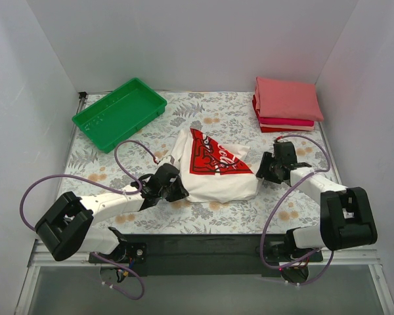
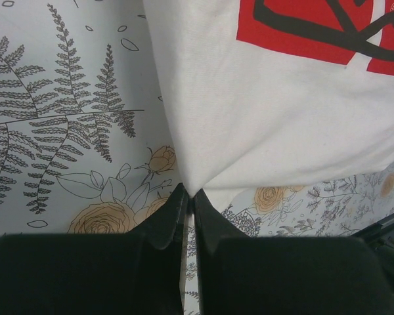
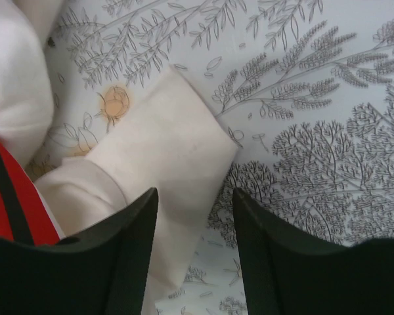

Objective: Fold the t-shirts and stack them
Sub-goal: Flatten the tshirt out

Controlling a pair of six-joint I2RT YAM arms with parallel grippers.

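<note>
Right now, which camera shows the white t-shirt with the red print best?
The top external view: the whole crumpled white t-shirt, red print up. The left wrist view shows only a corner pinched in the shut left gripper; the right wrist view, a sleeve and part of the red print by the open right gripper.

In the top view, at the desk's far right corner, the salmon-pink t-shirt point(image 1: 287, 97) covers the folded shirts beneath point(image 1: 285, 123), which show only thin edges. The white t-shirt point(image 1: 217, 182) is bunched and the lettering of its print point(image 1: 213, 159) is creased and unreadable. In the left wrist view its corner vanishes between the pinched fingertips of the left gripper point(image 2: 189, 195), and the top and right edges crop the cloth. In the right wrist view the sleeve point(image 3: 164, 151) runs behind one finger of the right gripper point(image 3: 195, 195).
</note>
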